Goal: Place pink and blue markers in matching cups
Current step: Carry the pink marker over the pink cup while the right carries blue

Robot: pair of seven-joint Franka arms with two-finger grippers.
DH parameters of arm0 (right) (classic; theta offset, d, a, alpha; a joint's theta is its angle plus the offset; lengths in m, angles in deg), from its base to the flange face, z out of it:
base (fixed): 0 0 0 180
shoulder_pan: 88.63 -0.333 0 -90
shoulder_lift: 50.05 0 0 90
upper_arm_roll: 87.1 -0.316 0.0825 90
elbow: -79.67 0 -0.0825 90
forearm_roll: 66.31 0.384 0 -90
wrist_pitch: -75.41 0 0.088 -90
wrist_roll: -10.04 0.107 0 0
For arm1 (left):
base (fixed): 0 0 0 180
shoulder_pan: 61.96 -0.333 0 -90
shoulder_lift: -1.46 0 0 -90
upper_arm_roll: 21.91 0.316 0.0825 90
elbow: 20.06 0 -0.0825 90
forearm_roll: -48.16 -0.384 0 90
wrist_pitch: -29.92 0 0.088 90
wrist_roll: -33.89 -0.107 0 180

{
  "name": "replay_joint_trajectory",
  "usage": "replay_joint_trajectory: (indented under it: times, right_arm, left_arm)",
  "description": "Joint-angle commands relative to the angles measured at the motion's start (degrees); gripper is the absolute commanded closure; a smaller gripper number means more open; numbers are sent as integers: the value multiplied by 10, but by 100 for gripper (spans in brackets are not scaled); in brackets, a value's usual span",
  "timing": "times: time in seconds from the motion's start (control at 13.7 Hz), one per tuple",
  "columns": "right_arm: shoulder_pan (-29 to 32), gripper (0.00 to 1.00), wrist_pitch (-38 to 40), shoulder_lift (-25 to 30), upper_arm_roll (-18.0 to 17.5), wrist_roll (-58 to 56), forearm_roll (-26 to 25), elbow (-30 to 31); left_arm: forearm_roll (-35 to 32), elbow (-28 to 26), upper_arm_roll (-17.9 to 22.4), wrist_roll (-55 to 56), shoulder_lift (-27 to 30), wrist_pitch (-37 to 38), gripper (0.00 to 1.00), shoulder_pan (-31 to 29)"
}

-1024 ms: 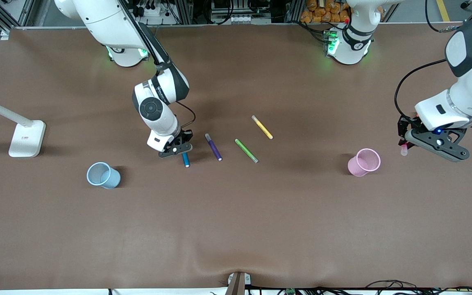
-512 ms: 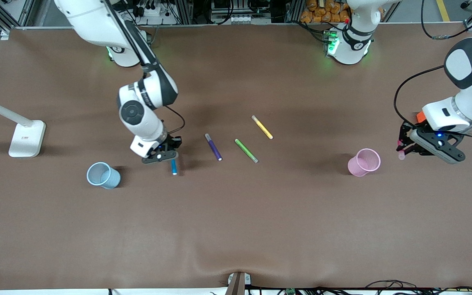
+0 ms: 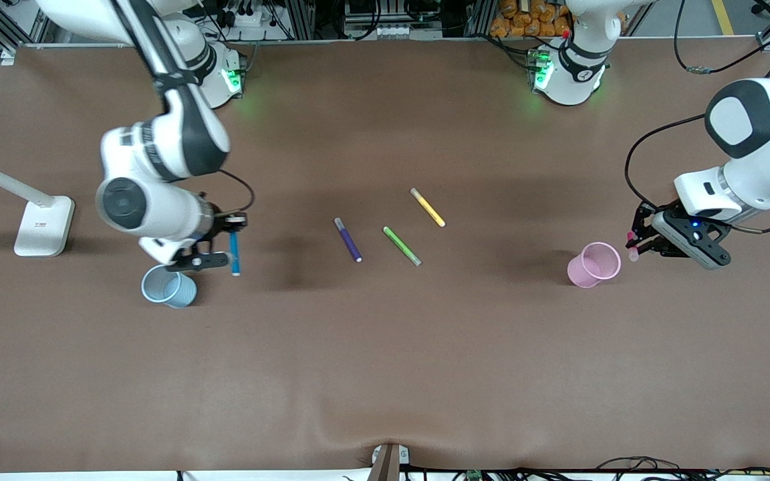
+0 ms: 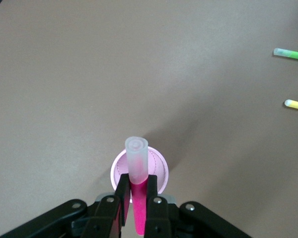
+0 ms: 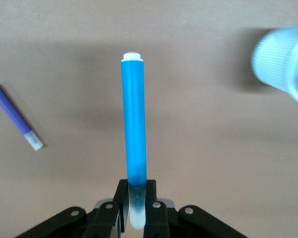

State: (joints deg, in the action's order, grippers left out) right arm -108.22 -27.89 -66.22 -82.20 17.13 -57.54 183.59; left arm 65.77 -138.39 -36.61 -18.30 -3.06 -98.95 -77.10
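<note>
My right gripper (image 3: 230, 230) is shut on the blue marker (image 3: 234, 254), held in the air beside the pale blue cup (image 3: 168, 286). In the right wrist view its fingers clamp the marker's pale cap end (image 5: 135, 206), and the blue cup (image 5: 284, 63) shows off to one side. My left gripper (image 3: 635, 242) is shut on the pink marker (image 3: 632, 252), just beside the pale pink cup (image 3: 593, 264) toward the left arm's end. In the left wrist view the pink marker (image 4: 138, 178) points over the pink cup (image 4: 160, 173).
A dark purple marker (image 3: 348, 240), a green marker (image 3: 402, 246) and a yellow marker (image 3: 428, 207) lie mid-table between the cups. A white lamp base (image 3: 44, 226) stands at the right arm's end of the table.
My right gripper has lifted the blue marker and carried it toward the blue cup. My left gripper has moved the pink marker closer to the pink cup.
</note>
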Motion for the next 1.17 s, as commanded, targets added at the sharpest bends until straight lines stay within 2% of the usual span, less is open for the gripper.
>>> replay_joint_trajectory:
  times: [0.0,0.29,0.59,0.88,1.1]
  right_arm:
    - [31,100,57,-10,-9,-3,1,-43]
    - [67,100,129,-11,-9,-4,-17,-91]
    - [71,100,190,-15,-9,-3,-80,-119]
    - [77,100,261,-41,-9,3,-90,-141]
    - [94,100,267,-70,-9,-1,-99,-174]
  left_arm:
    - [16,-3,-4,-31,-8,-21,100,-6]
    - [16,-2,-4,-33,-17,-23,100,-3]
    - [40,-1,-5,-107,-19,-22,100,-1]
    - [59,3,-5,-157,-26,-22,100,-1]
    - [130,5,-5,-247,-54,-23,100,-1]
